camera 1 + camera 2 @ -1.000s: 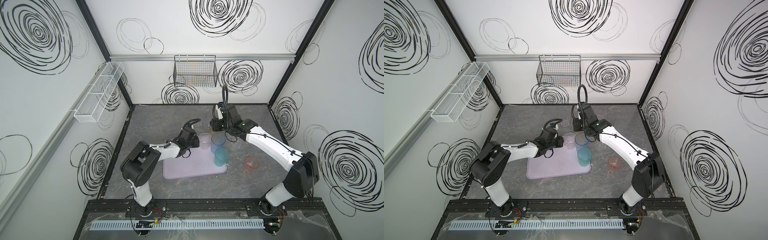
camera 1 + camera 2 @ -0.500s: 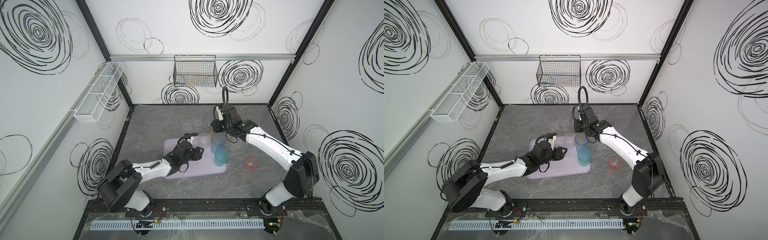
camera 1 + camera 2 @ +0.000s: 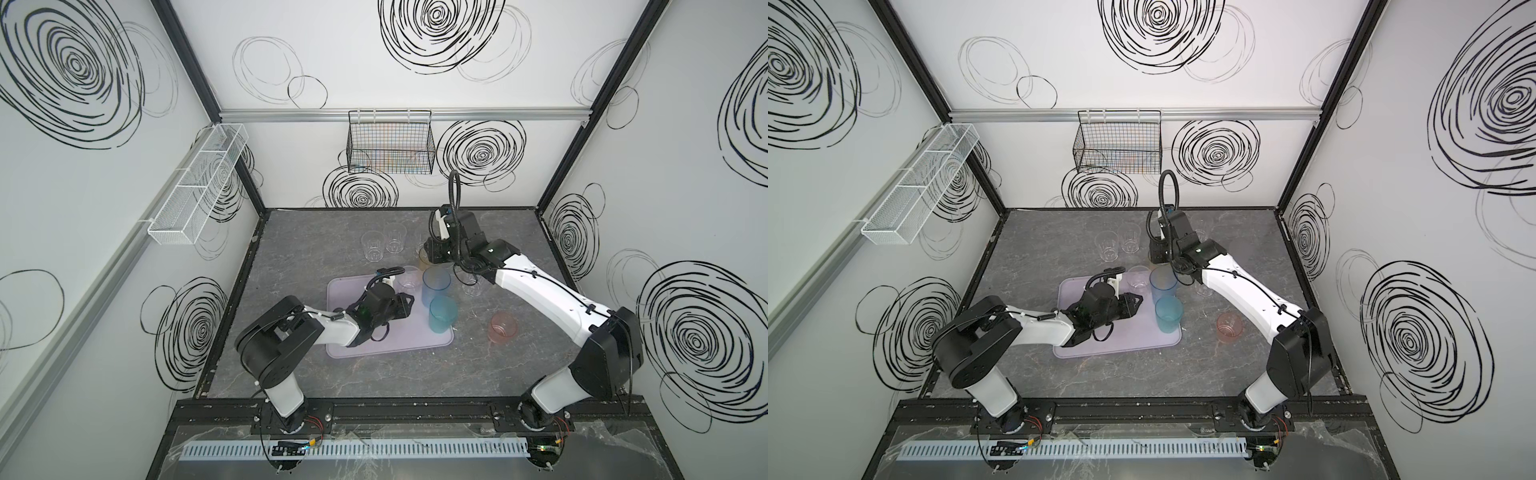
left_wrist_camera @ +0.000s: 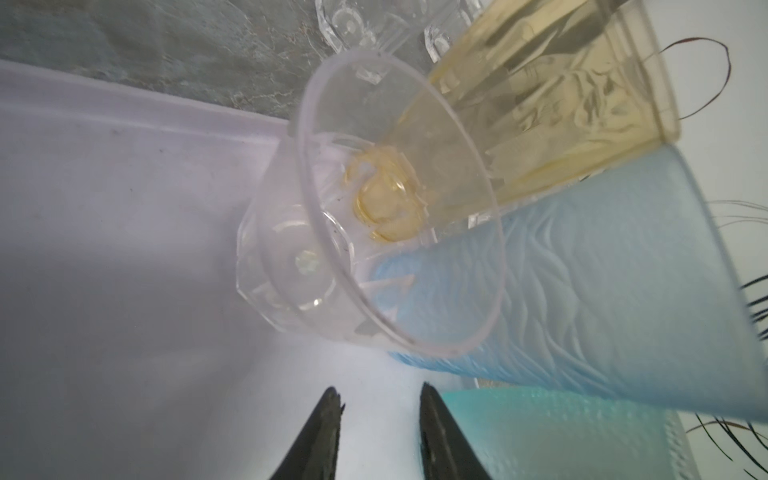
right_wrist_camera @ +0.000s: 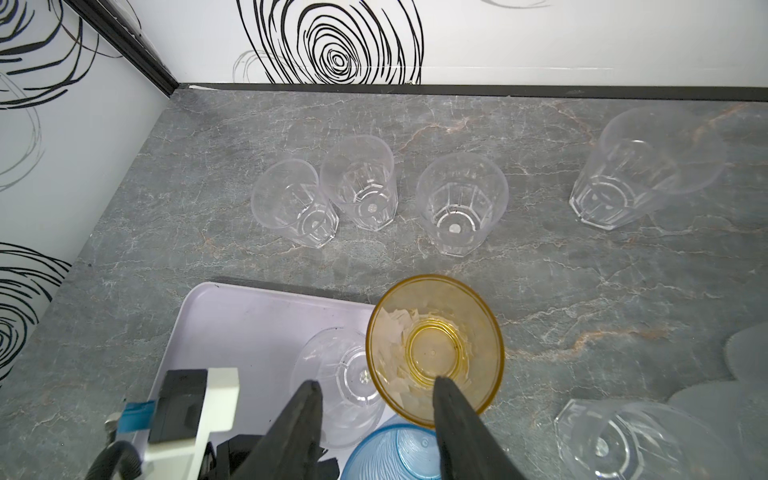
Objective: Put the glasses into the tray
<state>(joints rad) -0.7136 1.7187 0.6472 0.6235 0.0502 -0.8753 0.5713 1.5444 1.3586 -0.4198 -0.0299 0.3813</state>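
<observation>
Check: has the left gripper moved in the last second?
Yes. The left gripper drew back from the tray's far edge toward its near side, now over the middle.

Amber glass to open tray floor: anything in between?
Yes. The clear glass and blue glass stand on the tray right beside the amber glass, between it and the bare floor; the left gripper hovers over that floor.

Arms: the left arm (image 3: 332,328) and the right arm (image 3: 540,291) are clad in glossy white shells between blocky matte black joint housings.
Cables: a ribbed black hose (image 3: 453,195) is fitted at the right wrist; thin black leads are run along the shells.
Claws: the left claw (image 4: 379,390) and the right claw (image 5: 377,382) are each formed of two tapered matte black fingers.
Bases: black mounts are bolted to a black rail (image 3: 415,411), with red wires (image 3: 314,422) beside them.
</observation>
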